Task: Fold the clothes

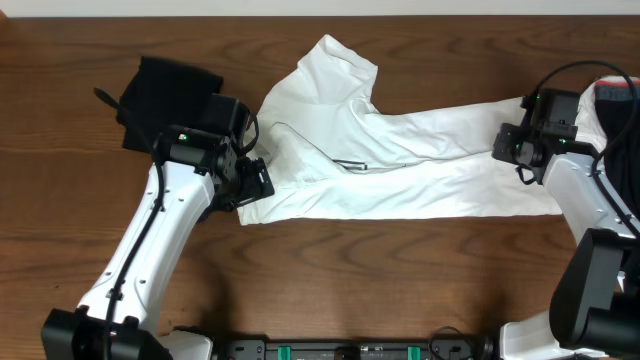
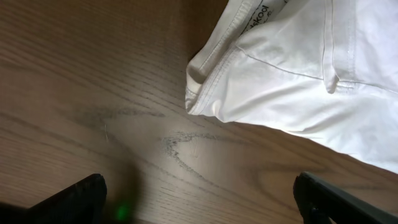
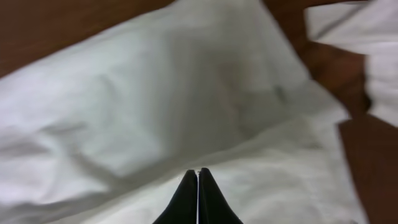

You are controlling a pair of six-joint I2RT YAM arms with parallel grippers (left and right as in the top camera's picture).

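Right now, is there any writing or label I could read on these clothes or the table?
"kool": dark letters inside the waist of the white trousers, left wrist view. The start is cut off at the picture's top edge, so the reading is unsure.
Small dark mark on the trousers' middle, overhead view: too small to read.
No other text shows.

A pair of white trousers stretches across the counter (image 1: 80, 220) between the left end effector (image 1: 255, 182) and right end effector (image 1: 506, 148); a black garment (image 1: 160, 88) lies at upper left.
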